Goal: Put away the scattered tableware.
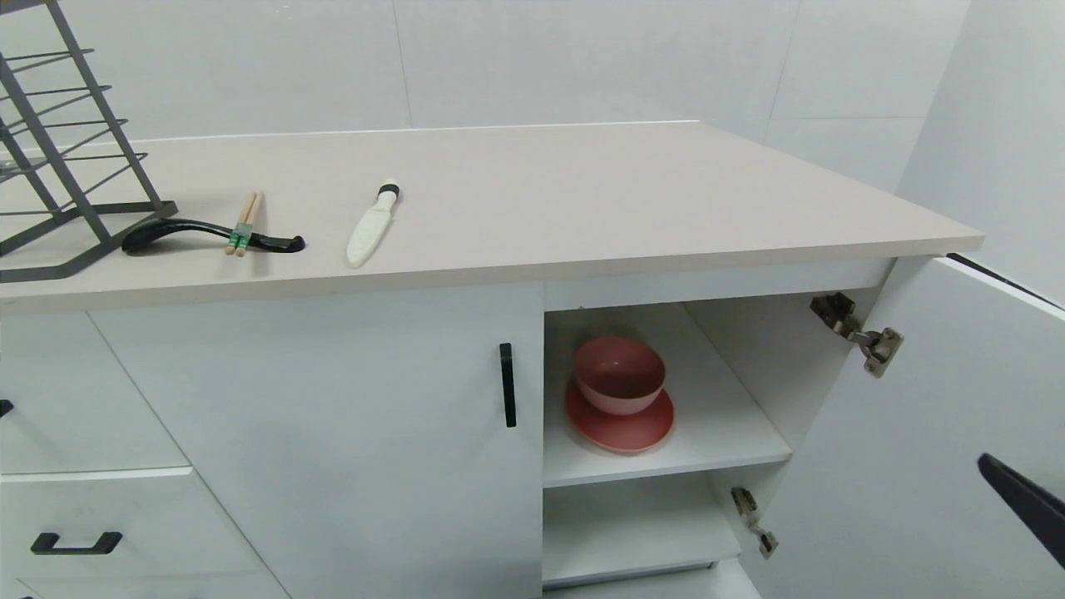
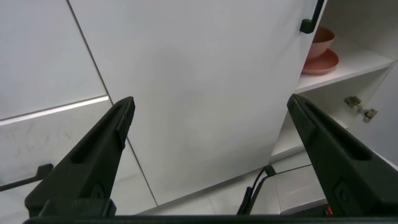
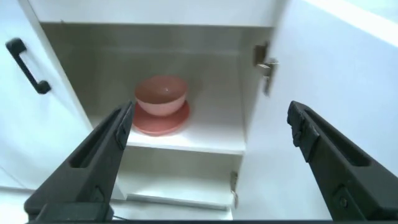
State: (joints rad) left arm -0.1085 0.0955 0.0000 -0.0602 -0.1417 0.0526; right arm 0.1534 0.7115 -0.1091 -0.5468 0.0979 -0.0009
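**Crockery shelved, utensils still out**

The bowl [image 1: 620, 374] sits on its plate [image 1: 620, 431] near the middle of the open cupboard's upper shelf [image 1: 724, 424]. I judge the ladle [image 1: 208, 235], chopsticks [image 1: 243, 225] and knife [image 1: 372, 225], near the countertop's [image 1: 582, 191] front-left edge, come next, so an arm must rise. My left gripper [image 2: 210, 106] and right gripper [image 3: 210, 109] hang low before the cupboard, both spread wide and empty.

Left gripper [image 2: 209, 106] spread wide before white cabinet door [image 2: 186, 74], pink bowl [image 2: 322, 38] on red plate [image 2: 324, 63]
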